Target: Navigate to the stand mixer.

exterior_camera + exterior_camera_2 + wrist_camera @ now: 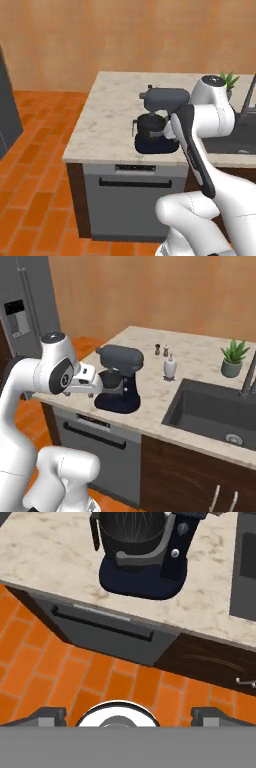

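Observation:
The stand mixer point(159, 119) is dark grey with a rounded head, a handled dark bowl and a navy base. It stands near the front edge of the marble counter point(107, 117), right in front of the arm. From the right base view the stand mixer point(120, 378) has my hand just to its left, at bowl height. In the hand view the stand mixer point(141, 557) sits at the top, seen from above. My gripper point(129, 714) is open, its two dark fingertips point(48, 714) far apart, with nothing between them, over the orange floor.
A grey dishwasher point(134, 200) fills the cabinet below the mixer. A dark sink point(210, 411) with a faucet point(247, 376) lies to the right. Two small shakers point(161, 349), a white bottle point(170, 367) and a potted plant point(233, 358) stand on the counter. A grey fridge point(20, 306) is at far left.

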Robot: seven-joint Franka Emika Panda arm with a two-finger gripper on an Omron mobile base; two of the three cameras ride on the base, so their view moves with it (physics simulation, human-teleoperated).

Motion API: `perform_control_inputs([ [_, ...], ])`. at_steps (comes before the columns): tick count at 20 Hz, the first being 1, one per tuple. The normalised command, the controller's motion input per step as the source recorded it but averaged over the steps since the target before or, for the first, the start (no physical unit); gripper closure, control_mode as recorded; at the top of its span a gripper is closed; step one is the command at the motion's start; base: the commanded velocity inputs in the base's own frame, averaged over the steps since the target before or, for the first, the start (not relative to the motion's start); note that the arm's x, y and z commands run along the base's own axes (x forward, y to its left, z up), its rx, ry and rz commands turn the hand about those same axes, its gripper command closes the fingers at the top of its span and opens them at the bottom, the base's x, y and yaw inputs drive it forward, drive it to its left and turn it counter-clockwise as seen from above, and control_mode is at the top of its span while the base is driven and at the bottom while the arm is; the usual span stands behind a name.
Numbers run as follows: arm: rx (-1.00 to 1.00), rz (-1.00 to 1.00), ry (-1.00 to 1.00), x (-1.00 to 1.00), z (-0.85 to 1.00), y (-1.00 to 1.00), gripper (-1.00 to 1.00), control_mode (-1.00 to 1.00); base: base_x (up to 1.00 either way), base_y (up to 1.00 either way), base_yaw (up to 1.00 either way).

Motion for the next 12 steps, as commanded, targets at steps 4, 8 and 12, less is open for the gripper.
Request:
perform_control_inputs([
  [4, 0.00, 0.00, 0.00, 0.00, 0.00, 0.00, -1.00, 1.00, 0.53, 0.30, -0.44],
  [8, 0.00, 0.00, 0.00, 0.00, 0.00, 0.00, -1.00, 1.00, 0.55, 0.48, -0.40],
  [12, 0.00, 0.00, 0.00, 0.00, 0.00, 0.00, -1.00, 1.00, 0.56, 0.55, -0.32],
])
